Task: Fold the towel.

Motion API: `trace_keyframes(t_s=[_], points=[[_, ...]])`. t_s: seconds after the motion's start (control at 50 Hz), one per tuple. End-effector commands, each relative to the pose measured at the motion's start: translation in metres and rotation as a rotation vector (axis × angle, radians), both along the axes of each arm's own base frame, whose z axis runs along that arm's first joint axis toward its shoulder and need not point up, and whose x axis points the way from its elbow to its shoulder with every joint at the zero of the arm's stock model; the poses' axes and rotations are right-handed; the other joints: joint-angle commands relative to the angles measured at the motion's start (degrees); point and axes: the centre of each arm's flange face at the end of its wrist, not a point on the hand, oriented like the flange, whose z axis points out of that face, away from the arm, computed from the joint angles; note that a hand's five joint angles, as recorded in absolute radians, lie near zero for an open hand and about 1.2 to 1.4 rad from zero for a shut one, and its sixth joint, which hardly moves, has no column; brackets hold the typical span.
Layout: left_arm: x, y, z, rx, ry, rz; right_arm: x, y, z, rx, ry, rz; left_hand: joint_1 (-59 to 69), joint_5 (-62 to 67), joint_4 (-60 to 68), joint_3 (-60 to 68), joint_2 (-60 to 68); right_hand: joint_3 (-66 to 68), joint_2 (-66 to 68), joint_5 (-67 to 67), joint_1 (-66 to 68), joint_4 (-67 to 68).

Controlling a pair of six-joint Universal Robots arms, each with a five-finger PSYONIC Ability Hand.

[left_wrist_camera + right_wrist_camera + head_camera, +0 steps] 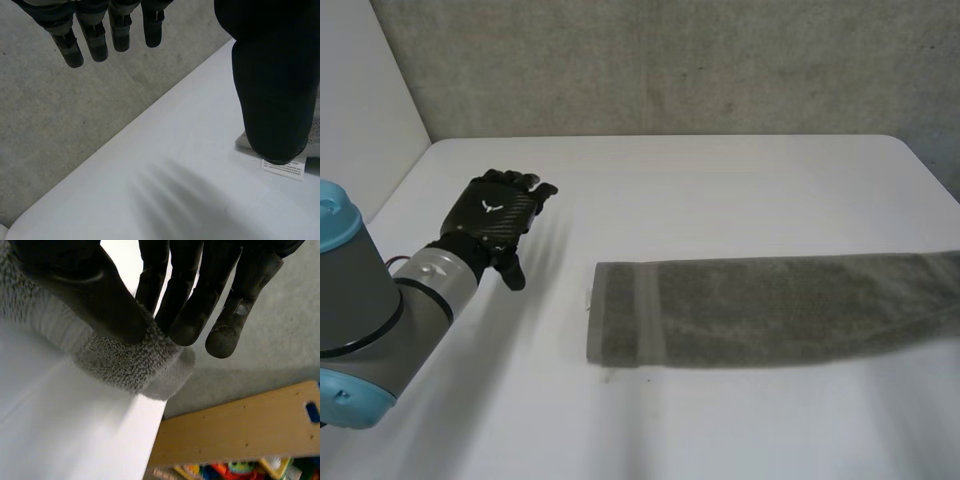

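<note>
Black fingers (187, 315) and thumb of the right hand (95, 295) pinch the thick pile of the grey towel (770, 310) at its 3 o'clock end. The left hand (500, 220) hovers at 9 o'clock over the white table (720, 180), fingers straight, holding nothing. The towel lies as a long strip from centre to 3 o'clock; it looks soft, light and floppy, so its free hemmed end wants a corner pinch

White table (720, 180), grey wall (670, 60), wooden board (240, 425)
</note>
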Motion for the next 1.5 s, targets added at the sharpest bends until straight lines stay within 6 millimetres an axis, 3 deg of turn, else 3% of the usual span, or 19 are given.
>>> trace_keyframes(t_s=[0.02,0.04,0.06,0.1,0.12,0.16,0.22,0.26,0.42,0.52,0.62,0.64,0.72,0.76,0.82,0.94,1.08,1.32,1.5], points=[[0.002,-0.001,0.004,-0.011,0.007,0.006,0.095,0.008,0.053,-0.11,-0.113,0.215,0.13,-1.73,0.46,0.35,0.51,3.52,5.26,3.93,4.98,3.39],[0.002,-0.001,0.004,-0.011,0.007,0.007,0.119,0.014,0.06,-0.13,-0.137,0.267,0.13,-1.73,0.46,0.35,0.51,3.52,5.26,3.93,4.98,3.39],[0.002,-0.001,0.004,-0.011,0.007,0.007,0.119,0.014,0.06,-0.13,-0.138,0.268,0.13,-1.73,0.46,0.35,0.51,3.52,5.26,3.93,4.98,3.39],[0.003,-0.001,0.006,-0.016,0.008,0.01,0.183,0.039,0.071,-0.158,-0.16,0.424,0.13,-1.73,0.46,0.35,0.51,3.52,5.26,3.93,4.98,3.39],[0.003,-0.001,0.006,-0.016,0.008,0.01,0.183,0.039,0.071,-0.159,-0.16,0.425,0.13,-1.73,0.46,0.35,0.51,3.52,5.26,3.93,4.98,3.39],[0.003,-0.002,0.008,-0.022,0.012,0.012,0.252,0.081,0.071,-0.159,-0.171,0.616,0.13,-1.73,0.46,0.35,0.51,3.52,5.26,3.93,4.98,3.39],[0.003,-0.001,0.008,-0.022,0.012,0.012,0.279,0.103,0.068,-0.15,-0.175,0.7,0.13,-1.73,0.46,0.35,0.51,3.52,5.26,3.93,4.98,3.39],[0.003,-0.001,0.009,-0.024,0.012,0.012,0.319,0.142,0.053,-0.108,-0.178,0.841,0.13,-1.73,0.46,0.35,0.51,3.52,5.26,3.93,4.98,3.39],[0.004,-0.001,0.011,-0.022,0.026,0.017,0.364,0.208,-0.009,0.051,-0.105,1.039,0.13,-1.73,0.46,0.35,0.51,3.52,5.26,3.93,4.98,3.39],[0.004,0.001,0.009,-0.012,0.027,0.015,0.367,0.218,-0.027,0.085,-0.066,1.064,0.13,-1.73,0.46,0.35,0.51,3.52,5.26,3.93,4.98,3.39],[0.004,0.001,0.009,-0.014,0.028,0.015,0.365,0.216,-0.022,0.072,-0.068,1.054,0.13,-1.73,0.46,0.35,0.51,3.52,5.26,3.93,4.98,3.39],[0.004,0.001,0.009,-0.014,0.028,0.015,0.363,0.216,-0.016,0.063,-0.077,1.043,0.13,-1.73,0.46,0.35,0.51,-24.39,-22.66,-23.99,-22.93,-24.53],[0.004,0.001,0.009,-0.014,0.028,0.015,0.354,0.221,0.006,0.018,-0.112,1.033,0.13,-1.73,0.46,0.35,0.51,-44.69,-42.96,-44.29,-43.23,-44.83],[0.004,0.001,0.009,-0.015,0.028,0.015,0.339,0.211,0.025,-0.033,-0.178,0.974,0.13,-1.73,0.46,0.35,0.51,-66.48,-64.74,-66.07,-65.02,-66.61],[0.004,0.001,0.009,-0.015,0.028,0.015,0.328,0.199,0.032,-0.054,-0.208,0.921,0.13,-1.73,0.46,0.35,0.51,-66.48,-64.74,-66.07,-65.02,-66.61],[0.004,0.001,0.009,-0.015,0.028,0.013,0.271,0.168,0.034,-0.018,-0.284,0.712,0.13,-1.73,0.46,0.35,0.51,-66.48,-64.74,-66.07,-65.02,-66.61],[-0.003,0.009,0.008,-0.01,0.027,-0.014,0.203,0.15,-0.014,0.135,-0.241,0.481,0.13,-1.73,0.46,0.35,0.51,-62.92,-61.19,-62.52,-61.46,-63.06],[-0.058,0.06,0.012,0.062,0.154,-0.274,0.183,0.149,-0.035,0.138,-0.227,0.487,0.52,-1.34,0.85,0.74,0.89,-56.47,-54.73,-56.06,-55.01,-56.61],[-0.102,0.079,-0.017,0.151,0.206,-0.391,0.185,0.153,-0.032,0.105,-0.244,0.499,1.19,-0.67,1.52,1.41,1.56,-56.47,-54.73,-56.06,-55.01,-56.61]])
